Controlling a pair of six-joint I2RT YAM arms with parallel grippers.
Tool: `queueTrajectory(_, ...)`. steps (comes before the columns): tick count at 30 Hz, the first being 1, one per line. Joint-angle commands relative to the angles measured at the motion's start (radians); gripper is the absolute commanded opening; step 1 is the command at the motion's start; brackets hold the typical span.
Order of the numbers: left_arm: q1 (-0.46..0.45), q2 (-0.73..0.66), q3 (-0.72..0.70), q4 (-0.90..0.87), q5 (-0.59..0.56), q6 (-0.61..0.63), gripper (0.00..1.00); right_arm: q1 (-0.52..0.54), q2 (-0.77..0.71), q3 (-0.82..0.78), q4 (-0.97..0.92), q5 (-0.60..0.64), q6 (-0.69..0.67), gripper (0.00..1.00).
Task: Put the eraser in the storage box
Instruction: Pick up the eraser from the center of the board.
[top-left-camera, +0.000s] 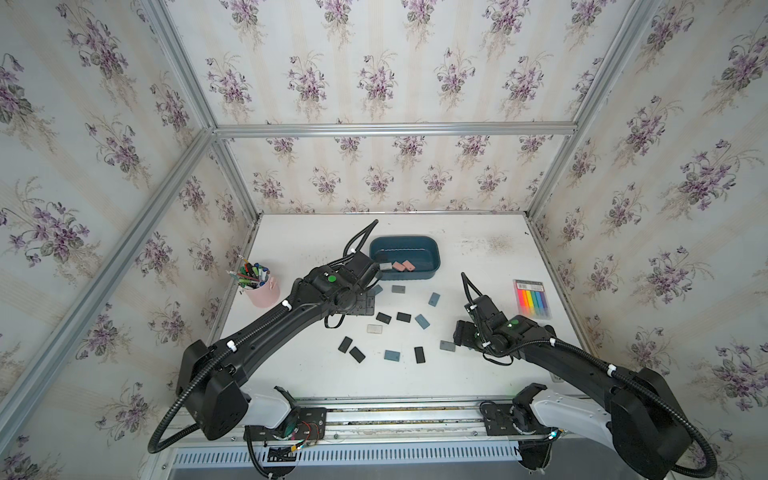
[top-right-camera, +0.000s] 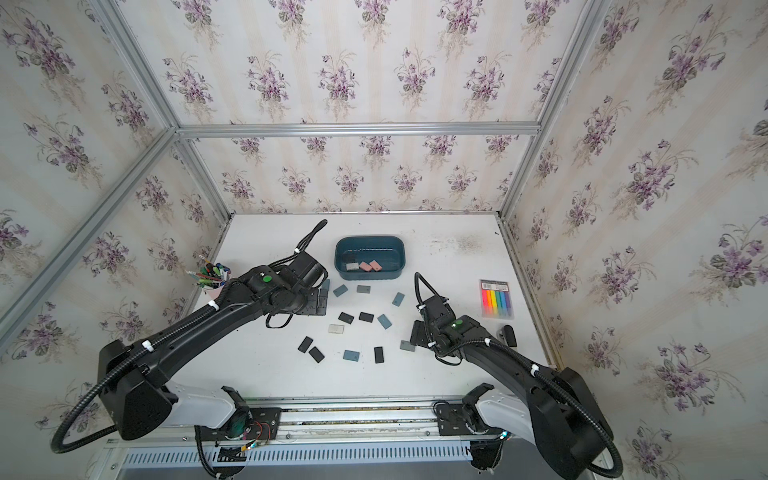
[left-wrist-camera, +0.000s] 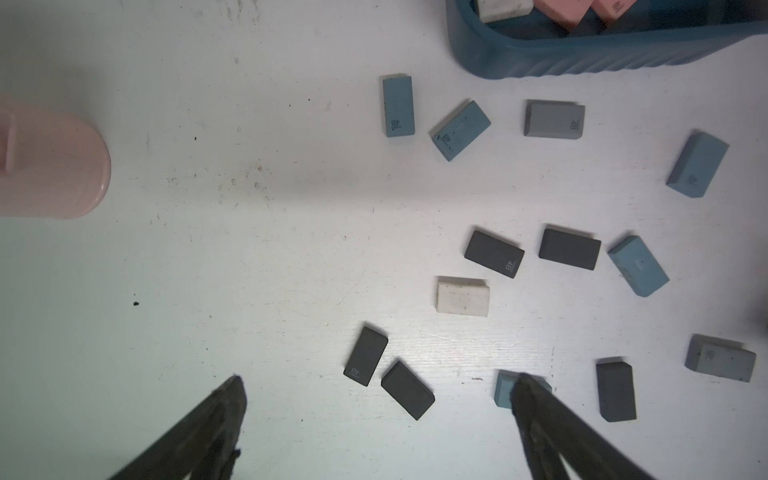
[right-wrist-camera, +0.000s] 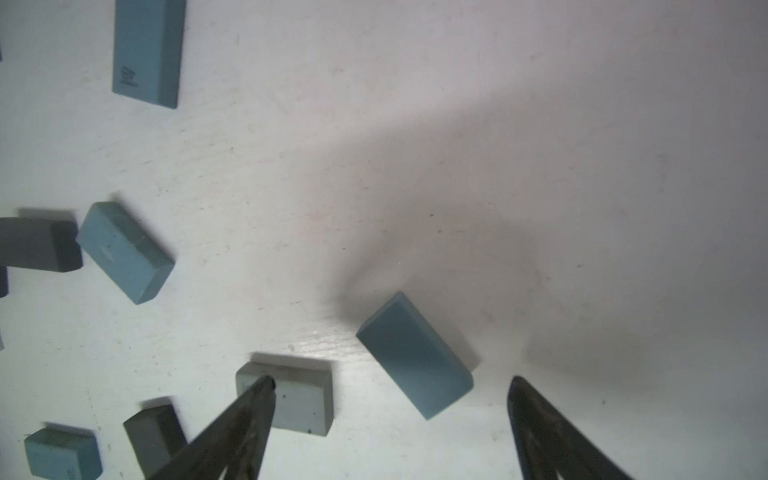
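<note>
- Pink pen cup (top-left-camera: 264, 291), stuffed with pens, stands at the left edge of the white table (top-left-camera: 478, 257).
- Left gripper (left-wrist-camera: 379, 380) hangs over the table on the near-left side of the tub. Its jaws are spread wide and it holds nothing. Black erasers (left-wrist-camera: 365, 361) lie flat on the table below the gap. One fingertip overlaps a blue piece in the wrist view; contact cannot be told.
- Storage box (top-left-camera: 405, 257), dark teal, sits far centre of the table. One white eraser (top-left-camera: 385, 266) and two pink erasers (top-left-camera: 400, 266) lie at its near-left end.
- Loose erasers (top-left-camera: 404, 317) in black, blue, grey and one white are scattered on the near side of the tub between the two arms, all outside it.
- Right gripper (right-wrist-camera: 391, 380) is low over the table at the right end of the scatter, with its jaws wide and clamped on nothing.
- Blue eraser (right-wrist-camera: 415, 353) lies flat on the table between the right fingers, skewed to them. A gap shows on each side, and it is well apart from the storage box.
- Pale grey eraser (right-wrist-camera: 299, 399) sits just beside it, partly behind one fingertip.
- Pack of rainbow strips (top-left-camera: 533, 300) lies flat near the right edge.
</note>
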Motion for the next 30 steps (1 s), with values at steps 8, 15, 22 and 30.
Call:
queueTrajectory(8,0.001,0.009,-0.013,0.026,0.012,-0.009,0.99,-0.001,0.045,-0.015,0.033,-0.003,0.011,0.86)
queueTrajectory(15,0.000,0.007,-0.019,0.036,0.017,-0.003,0.99,0.000,0.139,0.008,0.068,-0.003,-0.012,0.78)
queueTrajectory(22,0.000,0.012,-0.028,0.043,0.023,0.002,0.99,0.004,0.145,0.013,0.083,-0.071,-0.012,0.63)
queueTrajectory(30,0.000,0.016,-0.022,0.052,0.036,0.007,0.99,0.059,0.069,-0.050,0.072,-0.100,0.062,0.63)
